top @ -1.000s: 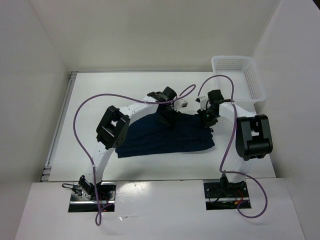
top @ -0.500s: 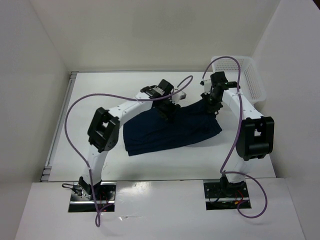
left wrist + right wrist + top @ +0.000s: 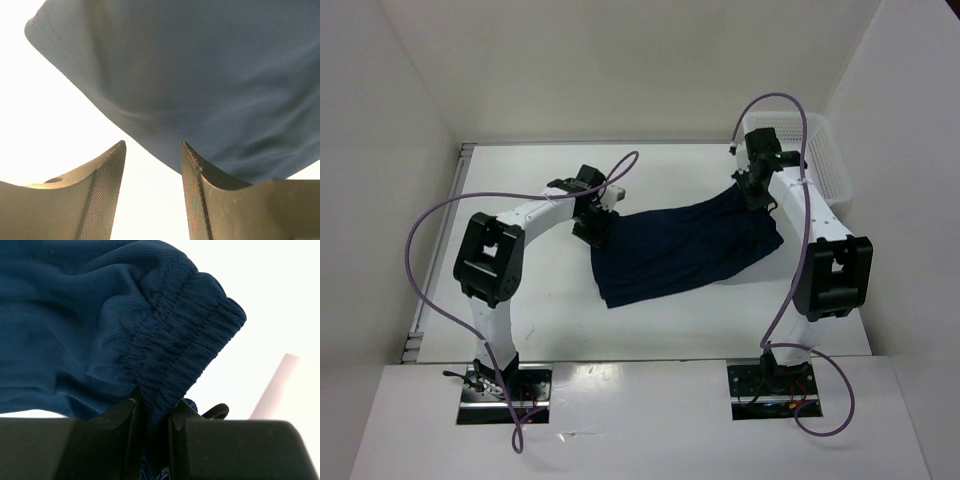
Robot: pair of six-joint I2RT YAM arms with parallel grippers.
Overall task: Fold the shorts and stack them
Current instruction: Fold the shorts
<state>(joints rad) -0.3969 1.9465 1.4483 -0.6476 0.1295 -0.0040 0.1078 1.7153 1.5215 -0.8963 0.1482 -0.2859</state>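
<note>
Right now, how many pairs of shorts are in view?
1. The navy shorts lie spread on the table, one waistband corner pinched in the right end effector. The right arm covers part of the white basket, so another pair could be hidden there.

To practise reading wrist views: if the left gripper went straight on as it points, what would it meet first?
Probably the shorts: their edge lies just ahead of the open left gripper, with a little bare table between; depth is unclear.

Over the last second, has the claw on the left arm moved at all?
Yes. The left gripper has moved left, farther from the white basket, and is now at the left end of the shorts.
</note>
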